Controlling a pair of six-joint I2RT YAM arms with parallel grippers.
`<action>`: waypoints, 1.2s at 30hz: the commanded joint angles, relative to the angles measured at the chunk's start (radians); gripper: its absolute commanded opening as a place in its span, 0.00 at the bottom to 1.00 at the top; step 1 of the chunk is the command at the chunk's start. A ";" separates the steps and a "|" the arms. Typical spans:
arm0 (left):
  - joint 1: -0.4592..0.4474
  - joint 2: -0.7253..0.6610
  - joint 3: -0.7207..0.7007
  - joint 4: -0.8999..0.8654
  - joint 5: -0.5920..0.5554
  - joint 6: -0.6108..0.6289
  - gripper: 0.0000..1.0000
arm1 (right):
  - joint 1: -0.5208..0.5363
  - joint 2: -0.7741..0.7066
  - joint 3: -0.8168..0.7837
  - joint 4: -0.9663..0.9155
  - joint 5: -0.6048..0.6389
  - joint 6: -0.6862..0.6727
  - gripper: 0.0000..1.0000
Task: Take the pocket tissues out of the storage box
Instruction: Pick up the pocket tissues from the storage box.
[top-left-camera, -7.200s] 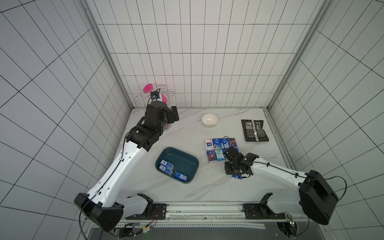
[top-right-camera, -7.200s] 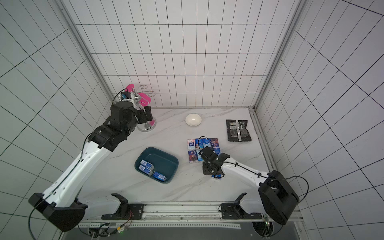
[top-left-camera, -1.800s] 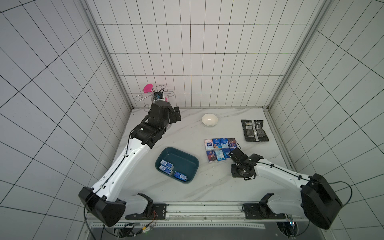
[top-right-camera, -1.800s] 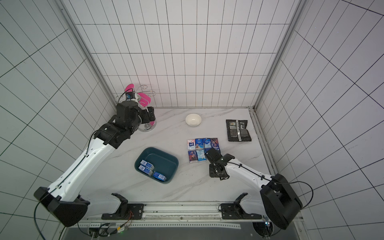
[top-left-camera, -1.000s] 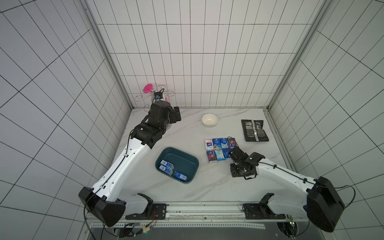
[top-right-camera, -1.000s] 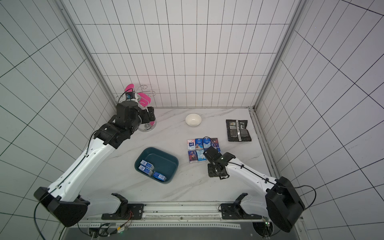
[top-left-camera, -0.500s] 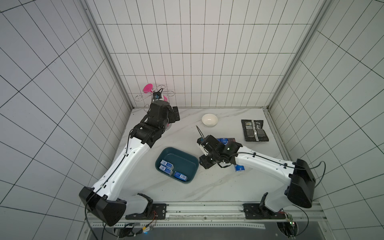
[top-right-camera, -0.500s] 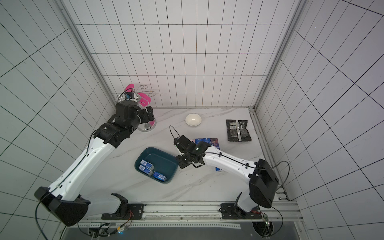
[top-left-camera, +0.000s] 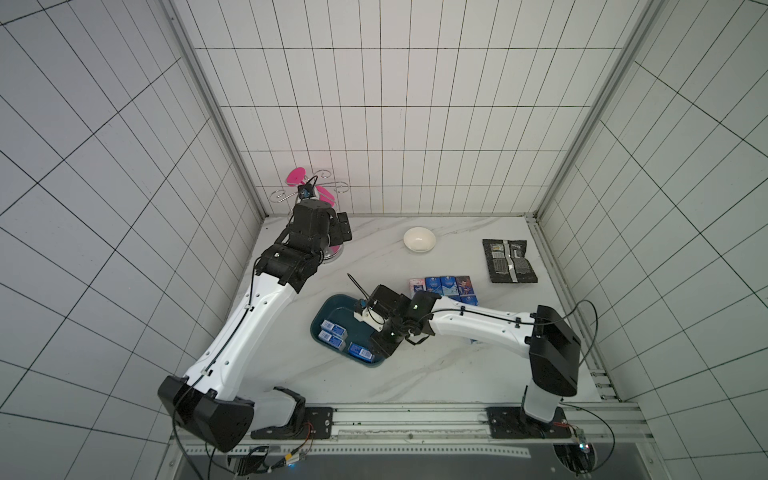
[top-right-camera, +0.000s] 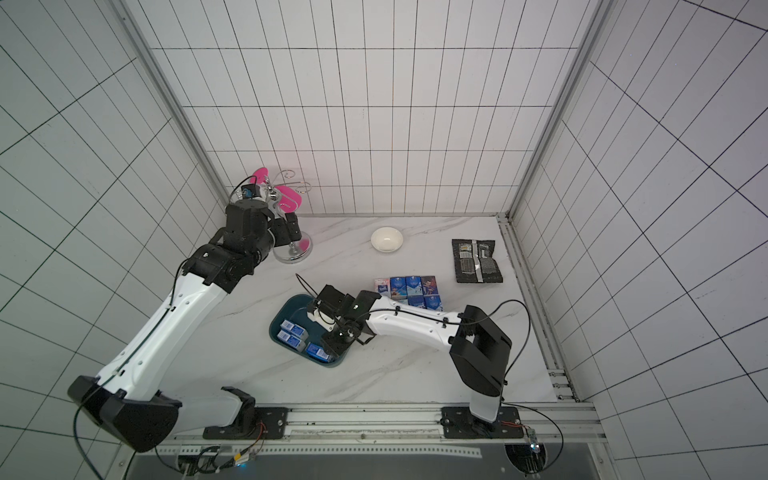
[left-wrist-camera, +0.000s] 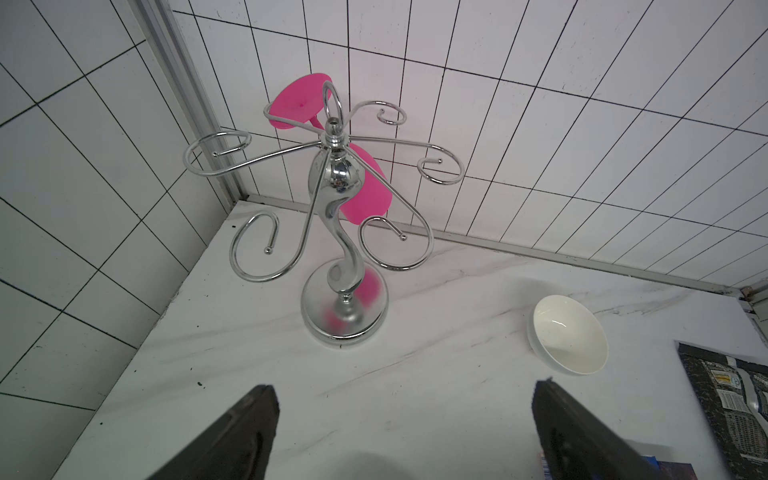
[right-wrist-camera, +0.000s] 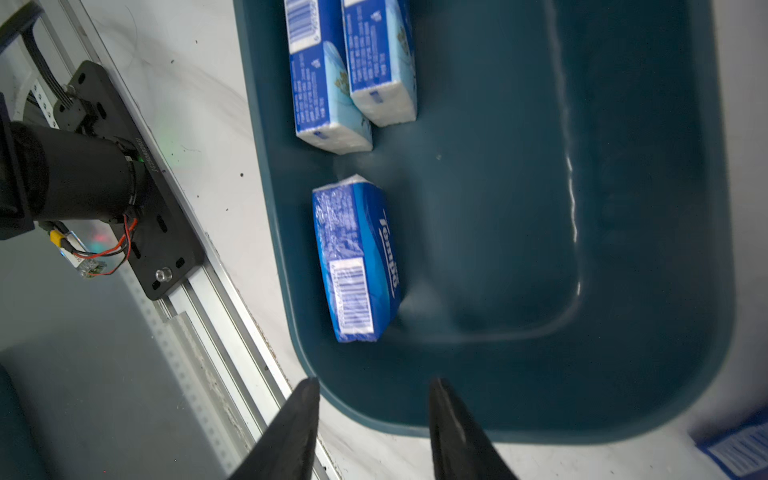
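In both top views the shallow dark teal plastic storage box (top-left-camera: 330, 301) (top-right-camera: 286, 309) sat just below the centre of the frame on the white marbled tabletop (top-left-camera: 415, 374). Three blue, white-labelled pocket tissue packs (top-left-camera: 332, 329) lay inside it along its lower-left side. Two lay side by side, touching, and a third pack (right-wrist-camera: 357, 257) lay apart from them near the box's lower corner.

The right gripper (right-wrist-camera: 374, 388) hung over that lower corner. Its black fingers were spread with nothing between them, tips over the box's rim and clear of the third pack.

Up and to the right of the box, a tidy cluster of more packs (top-left-camera: 442, 286) lay on the tabletop, mostly blue with one pinkish-white at its left end. A small white round bowl (top-left-camera: 419, 240) stood above the cluster, and a flat black foil packet (top-left-camera: 509, 261) lay further right.

The left gripper (left-wrist-camera: 401, 390) was raised at the upper left, beside a chrome wire rack (left-wrist-camera: 336, 208) carrying two pink cup-like pieces. Its fingers stood wide apart and empty.
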 joint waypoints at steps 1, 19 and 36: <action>0.010 -0.014 0.029 -0.006 0.010 0.000 0.98 | 0.016 0.048 0.053 -0.009 -0.023 -0.028 0.46; 0.043 -0.037 0.026 -0.010 0.024 -0.010 0.98 | 0.016 0.124 0.092 0.023 -0.031 -0.017 0.44; 0.043 -0.044 0.018 -0.007 0.031 -0.011 0.99 | 0.016 0.200 0.114 0.018 -0.070 -0.006 0.41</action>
